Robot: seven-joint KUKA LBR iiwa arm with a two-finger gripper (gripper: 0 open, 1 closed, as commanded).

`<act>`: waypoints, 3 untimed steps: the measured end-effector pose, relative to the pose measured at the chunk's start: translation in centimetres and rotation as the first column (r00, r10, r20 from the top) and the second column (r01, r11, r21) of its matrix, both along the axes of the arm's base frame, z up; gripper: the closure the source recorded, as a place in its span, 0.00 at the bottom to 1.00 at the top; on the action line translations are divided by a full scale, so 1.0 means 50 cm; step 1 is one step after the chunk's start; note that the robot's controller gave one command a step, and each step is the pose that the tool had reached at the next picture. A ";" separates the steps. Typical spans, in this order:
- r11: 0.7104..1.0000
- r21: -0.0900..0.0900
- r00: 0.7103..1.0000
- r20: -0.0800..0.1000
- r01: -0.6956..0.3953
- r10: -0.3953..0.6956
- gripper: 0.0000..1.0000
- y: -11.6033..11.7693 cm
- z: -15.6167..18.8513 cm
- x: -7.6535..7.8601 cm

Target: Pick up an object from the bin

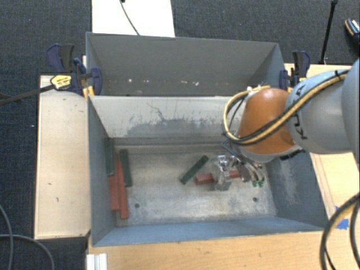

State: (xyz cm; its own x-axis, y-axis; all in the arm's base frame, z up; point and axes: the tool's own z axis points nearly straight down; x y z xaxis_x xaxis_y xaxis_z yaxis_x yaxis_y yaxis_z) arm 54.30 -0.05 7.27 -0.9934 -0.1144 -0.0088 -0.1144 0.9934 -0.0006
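Note:
My gripper is low over the bin floor, right of centre, its metal fingers pointing down. A small red block lies on the floor right at the fingers, on their left side. Another red piece shows just right of the fingers. A dark green bar lies slanted to the left of the red block. I cannot make out how far apart the fingers stand.
Along the left wall lie two long red bars and two dark green bars side by side. The arm with its orange cover and cables hangs over the bin's right part.

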 end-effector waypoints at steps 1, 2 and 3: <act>1.000 0.000 1.000 -0.005 -0.001 0.001 0.00 0.000 -0.004 -0.003; 1.000 -0.001 1.000 -0.004 -0.001 0.001 1.00 0.000 -0.002 -0.002; 0.979 -0.004 0.979 0.001 -0.202 0.202 1.00 -0.067 0.269 0.015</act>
